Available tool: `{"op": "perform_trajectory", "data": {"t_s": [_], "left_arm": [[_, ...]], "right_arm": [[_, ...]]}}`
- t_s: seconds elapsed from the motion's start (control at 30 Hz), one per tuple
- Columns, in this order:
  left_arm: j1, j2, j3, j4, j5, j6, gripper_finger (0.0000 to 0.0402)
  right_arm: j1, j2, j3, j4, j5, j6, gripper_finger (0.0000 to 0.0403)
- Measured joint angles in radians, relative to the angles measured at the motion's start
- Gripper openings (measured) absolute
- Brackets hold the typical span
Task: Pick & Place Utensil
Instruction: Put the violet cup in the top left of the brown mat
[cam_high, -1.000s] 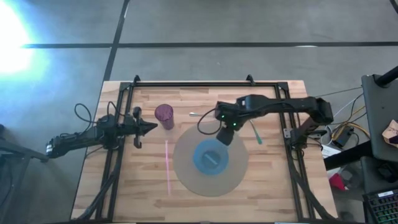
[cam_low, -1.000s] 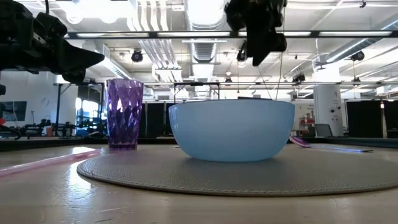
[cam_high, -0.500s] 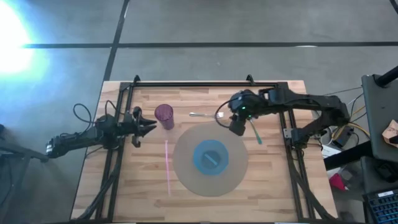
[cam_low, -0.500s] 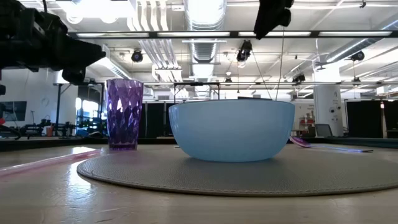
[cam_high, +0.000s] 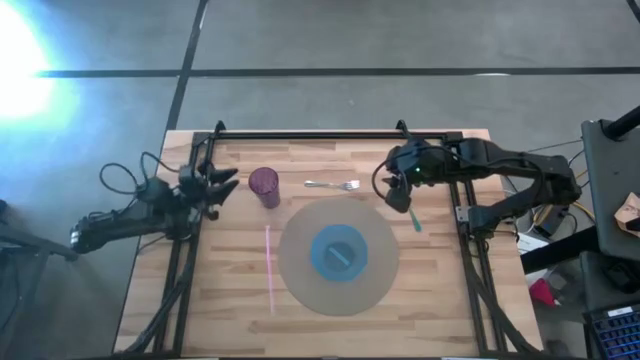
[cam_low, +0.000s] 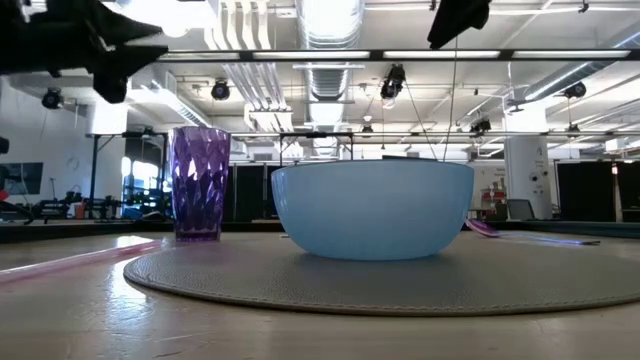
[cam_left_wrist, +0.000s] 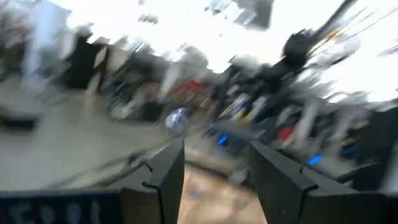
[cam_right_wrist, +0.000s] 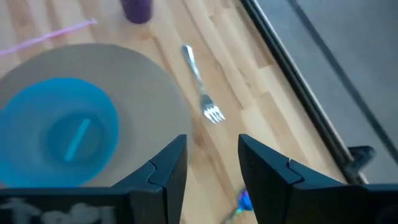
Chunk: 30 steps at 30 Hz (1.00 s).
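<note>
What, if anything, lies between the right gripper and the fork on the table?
Nothing visible does. The right gripper hangs open above bare wood, just off the tine end of the fork. The placemat with the blue bowl lies nearer the front, off that line; the purple cup stands beyond the fork's handle.

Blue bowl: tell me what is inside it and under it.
Inside the blue bowl lies one light-blue utensil. Under it sits the round grey placemat; the mat beneath the bowl is covered.

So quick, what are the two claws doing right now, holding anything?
Left gripper: open, holding nothing, up by the table's left edge near the purple cup.
Right gripper: open, holding nothing, above the wood beside the fork.
</note>
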Motion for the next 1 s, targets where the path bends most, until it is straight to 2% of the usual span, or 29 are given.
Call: {"op": "perform_trajectory", "data": {"t_s": [0.17,0.5,0.7,0.83,1.0], "left_arm": [[0.001,0.132,0.171,-0.195,-0.163,-0.021,0.0172],[0.002,0.439,0.542,-0.664,-0.334,-0.194,0.0172],[0.010,0.609,0.717,-0.887,-0.348,-0.319,0.0172],[0.041,0.693,0.780,-0.982,-0.339,-0.389,0.0172],[0.105,0.776,0.794,-1.013,-0.213,-0.425,0.0172]], "right_arm": [[0.000,0.003,-0.041,0.001,0.012,0.001,0.0129],[0.000,0.003,-0.067,0.006,0.010,0.004,0.0136],[0.001,0.003,-0.067,0.046,0.010,0.001,0.0139],[0.001,0.003,-0.067,0.052,0.010,0.004,0.0133],[0.001,0.003,-0.067,0.051,0.009,0.004,0.0125]]}}
